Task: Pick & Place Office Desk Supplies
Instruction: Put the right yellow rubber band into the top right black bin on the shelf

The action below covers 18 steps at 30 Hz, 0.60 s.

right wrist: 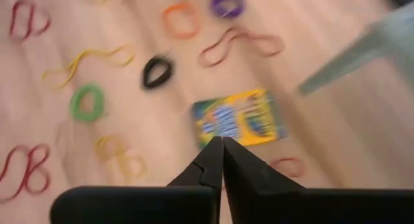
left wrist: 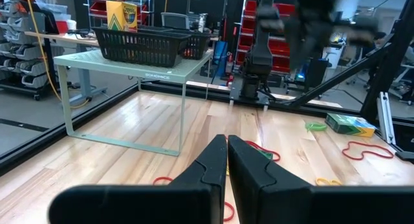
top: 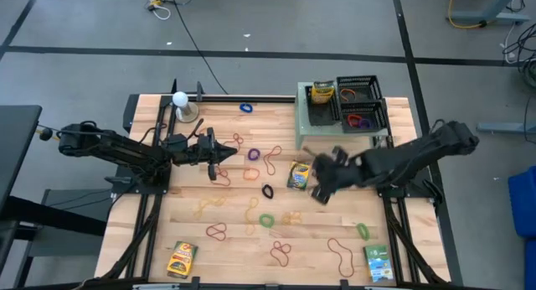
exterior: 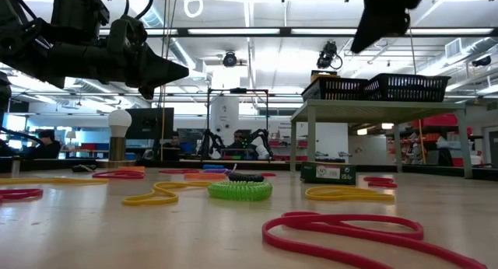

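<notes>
The right gripper (top: 321, 188), fingers pressed together and empty, hangs above the table (top: 234, 240) just right of a crayon box (top: 298, 175) lying mid-table. The left gripper (top: 219, 152), also pressed together, hovers over the left side. Rubber bands (top: 266, 220) lie scattered all around; other crayon boxes (top: 181, 258) sit near the front edge

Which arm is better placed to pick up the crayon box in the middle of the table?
The right. Its tool hangs shut just above the crayon box, while the left tool, also shut, sits farther off among the rubber bands.
</notes>
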Available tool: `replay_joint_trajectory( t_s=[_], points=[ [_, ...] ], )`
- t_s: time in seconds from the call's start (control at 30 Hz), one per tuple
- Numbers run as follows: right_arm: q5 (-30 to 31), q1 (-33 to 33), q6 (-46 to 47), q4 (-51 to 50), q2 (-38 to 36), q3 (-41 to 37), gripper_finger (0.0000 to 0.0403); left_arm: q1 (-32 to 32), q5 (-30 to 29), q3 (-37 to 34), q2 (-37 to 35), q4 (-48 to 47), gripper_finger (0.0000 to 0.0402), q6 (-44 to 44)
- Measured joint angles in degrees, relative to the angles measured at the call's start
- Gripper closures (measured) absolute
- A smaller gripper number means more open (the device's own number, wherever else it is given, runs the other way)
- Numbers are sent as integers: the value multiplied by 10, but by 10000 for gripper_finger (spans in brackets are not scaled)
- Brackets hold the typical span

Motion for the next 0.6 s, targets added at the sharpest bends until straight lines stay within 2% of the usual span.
replay_joint_trajectory(
  t_s=[0.17, 0.37, 0.5, 0.6],
  points=[
    [-37, 39, -7, 96, 92, -18, 349, 0, 0, 0, 0, -1, 380, 6],
    [-91, 48, -65, 182, 194, -4, 284, 0, 0, 0, 0, -3, 380, 9],
    [-120, 47, -108, 193, 243, 12, 249, 0, 0, 0, 0, -3, 380, 9],
    [-141, 47, -139, 194, 271, 25, 240, 0, 0, 0, 0, -5, 380, 9]
  ],
)
